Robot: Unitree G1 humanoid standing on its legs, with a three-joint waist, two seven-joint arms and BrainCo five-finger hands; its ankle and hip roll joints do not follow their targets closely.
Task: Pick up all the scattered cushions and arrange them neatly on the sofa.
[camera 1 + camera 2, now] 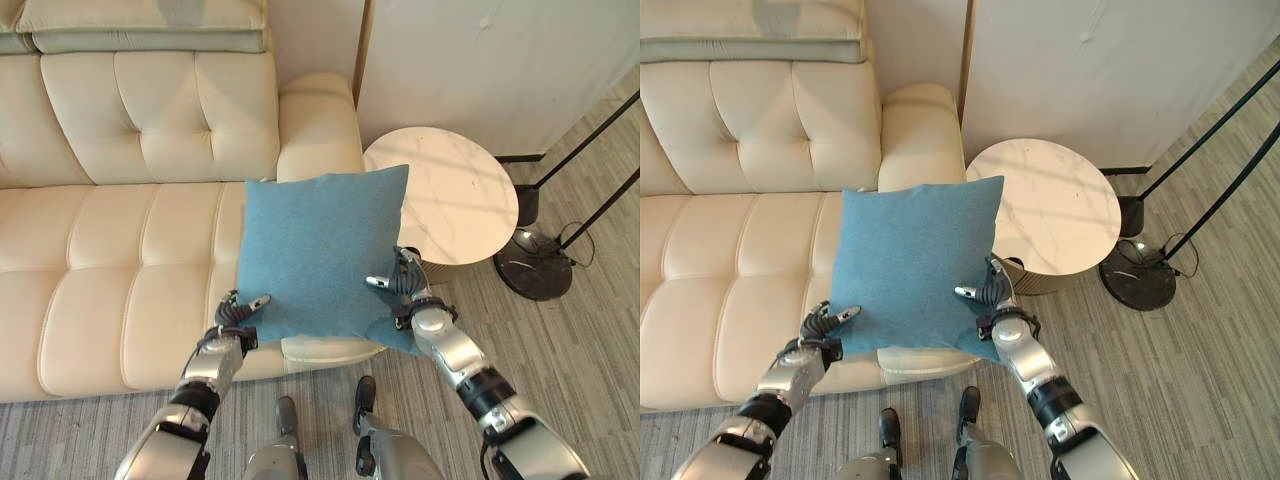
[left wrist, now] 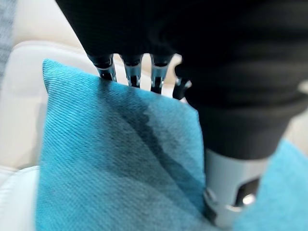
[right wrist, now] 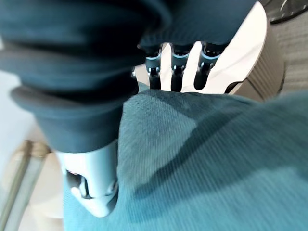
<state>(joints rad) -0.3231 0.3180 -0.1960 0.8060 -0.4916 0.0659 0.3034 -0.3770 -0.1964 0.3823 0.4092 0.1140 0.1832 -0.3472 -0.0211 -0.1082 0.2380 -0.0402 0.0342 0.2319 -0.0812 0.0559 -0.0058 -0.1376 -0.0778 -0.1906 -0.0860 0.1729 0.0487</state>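
Note:
A square blue cushion (image 1: 320, 250) is held up over the right end of the cream leather sofa (image 1: 120, 250), its face towards me. My left hand (image 1: 235, 315) pinches its lower left corner, thumb on the front and fingers (image 2: 132, 72) behind the cloth. At the lower right corner my right hand (image 1: 405, 285) grips it the same way, with the fingers (image 3: 175, 67) past the edge and the thumb (image 3: 94, 178) on the near face. In the wrist views the cushion (image 2: 110, 159) (image 3: 216, 159) lies close against each palm.
A round white marble side table (image 1: 450, 190) stands right of the sofa's armrest (image 1: 315, 120). A black floor-lamp base (image 1: 540, 265) with slanted poles is farther right, on grey carpet. A pale green padded piece (image 1: 140, 25) lies along the sofa's back.

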